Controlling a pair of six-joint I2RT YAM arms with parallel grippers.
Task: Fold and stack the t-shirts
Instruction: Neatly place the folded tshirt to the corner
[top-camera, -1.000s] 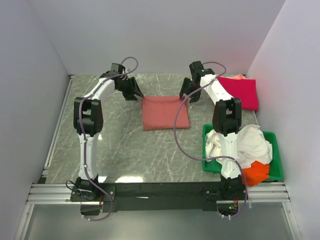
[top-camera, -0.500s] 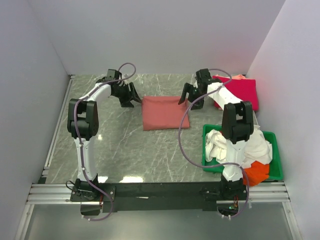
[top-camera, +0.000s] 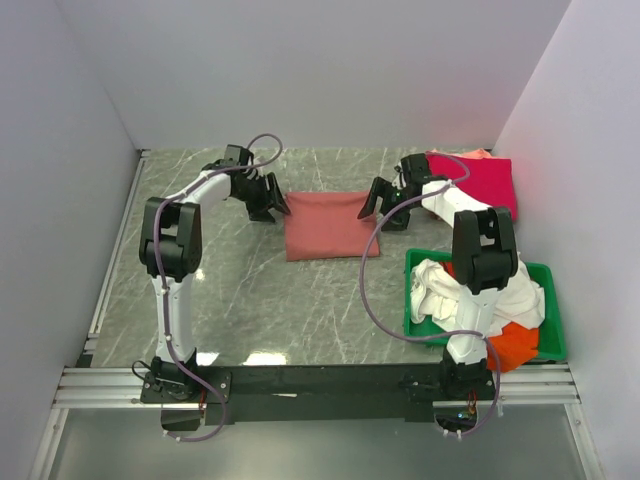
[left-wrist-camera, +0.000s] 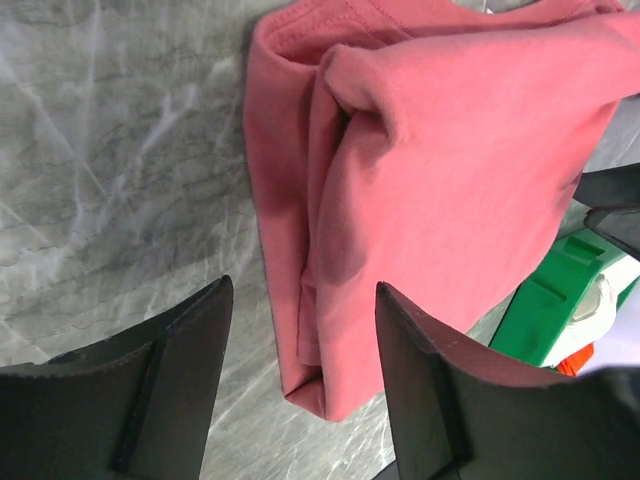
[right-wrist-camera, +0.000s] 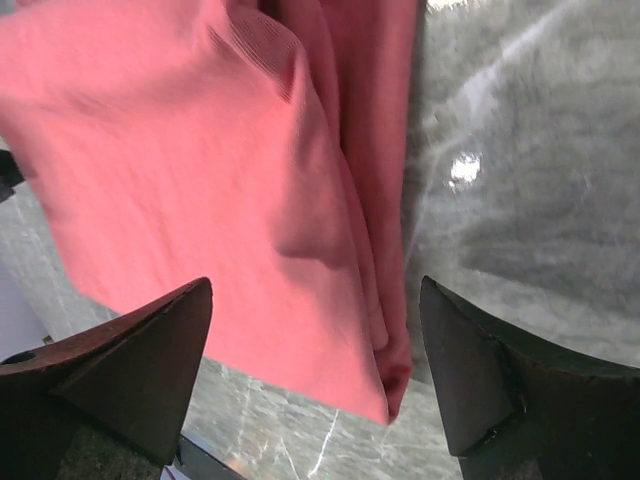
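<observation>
A salmon-red t-shirt (top-camera: 330, 226) lies folded into a rectangle in the middle of the table. My left gripper (top-camera: 272, 204) hovers at its far left corner, open, with the shirt's folded edge (left-wrist-camera: 440, 170) showing between and beyond its fingers (left-wrist-camera: 180, 380). At the far right corner my right gripper (top-camera: 376, 200) is open wide over the same shirt (right-wrist-camera: 200, 150), holding nothing. A crimson-pink t-shirt (top-camera: 486, 185) lies folded at the back right. White t-shirts (top-camera: 500, 285) and an orange one (top-camera: 512, 345) are heaped in the tray.
The green plastic tray (top-camera: 552, 300) stands at the front right, close to the right arm's base; its corner (left-wrist-camera: 545, 305) shows in the left wrist view. White walls enclose the marbled table (top-camera: 250, 290) on three sides.
Both grippers have opened wider and come off the salmon-red shirt's far corners. They swung outward, then settled back beside its left and right far corners. The shirt has stayed put.
</observation>
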